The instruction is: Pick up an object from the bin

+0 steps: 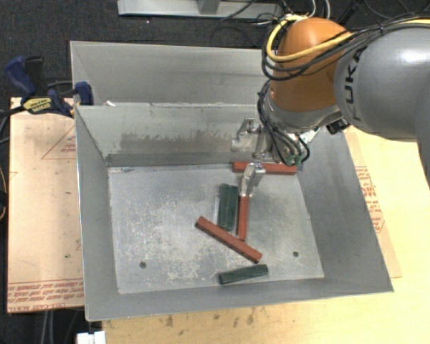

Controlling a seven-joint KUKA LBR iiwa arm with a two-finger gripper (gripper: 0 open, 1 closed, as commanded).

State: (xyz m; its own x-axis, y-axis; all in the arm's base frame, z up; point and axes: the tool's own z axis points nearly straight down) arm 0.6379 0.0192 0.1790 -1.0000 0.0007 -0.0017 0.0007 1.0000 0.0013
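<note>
Claw [249, 181], clenched or released untellable, at top end of red stick [242, 222] near back wall of bin [165, 124]. Straddle squarely, clear of green bar [227, 206] beside.

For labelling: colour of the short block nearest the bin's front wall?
Dark green block, seen best in the camera view.

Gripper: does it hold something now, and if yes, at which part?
It cannot be told. The gripper is at the far end of a red stick beside a green block, but no hold is visible.
</note>
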